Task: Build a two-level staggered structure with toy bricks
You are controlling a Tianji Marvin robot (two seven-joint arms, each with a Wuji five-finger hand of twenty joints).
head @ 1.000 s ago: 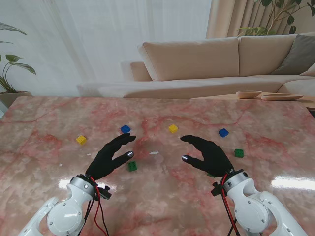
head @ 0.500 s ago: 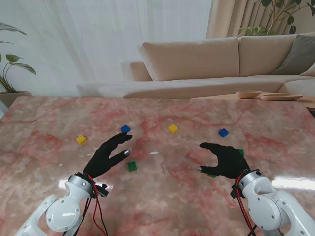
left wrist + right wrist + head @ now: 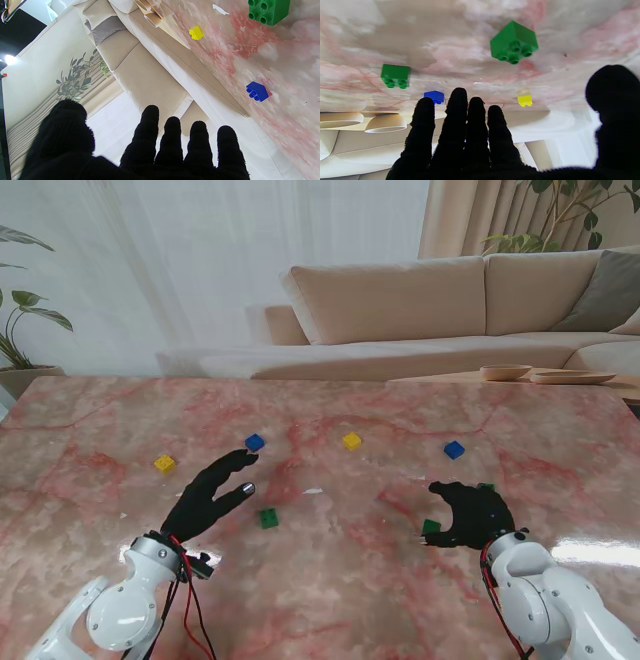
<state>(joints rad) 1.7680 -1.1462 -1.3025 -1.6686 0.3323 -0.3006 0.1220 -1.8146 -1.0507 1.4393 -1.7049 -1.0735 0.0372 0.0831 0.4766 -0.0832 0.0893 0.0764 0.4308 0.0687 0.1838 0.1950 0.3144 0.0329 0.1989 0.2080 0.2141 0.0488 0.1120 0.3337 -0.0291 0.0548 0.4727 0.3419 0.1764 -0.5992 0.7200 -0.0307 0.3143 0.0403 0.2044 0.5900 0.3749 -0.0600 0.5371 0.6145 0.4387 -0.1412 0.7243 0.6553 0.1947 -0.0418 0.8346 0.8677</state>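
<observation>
**Right hand draws back toward a green brick as both hands stay empty**

Since a second ago, the right hand point(image 3: 472, 515) has pulled away from the middle of the table toward the robot's right and nearer to the robot, and now hovers beside a green brick point(image 3: 431, 527) that it had covered before. The left hand point(image 3: 212, 498) has drifted slightly left and nearer to the robot. None of the bricks has moved.

Both hands wear black gloves, hold nothing, and have their fingers spread apart, thumbs well clear of the other fingers. The right wrist view shows the green brick lying on the marble close ahead of the thumb point(image 3: 612, 87) and untouched.

Seven small bricks lie scattered singly on the pink marble table point(image 3: 90, 420), none stacked. A second green brick point(image 3: 268, 518) sits just to the right of the left hand. A third green brick point(image 3: 485, 488) is mostly hidden behind the right hand. Farther from the robot are a yellow brick point(image 3: 164, 464) at the left, a blue brick point(image 3: 255, 443), another yellow brick point(image 3: 352, 441) near the centre, and another blue brick point(image 3: 454, 449) at the right.

A beige sofa point(image 3: 420, 305) stands beyond the table.
</observation>
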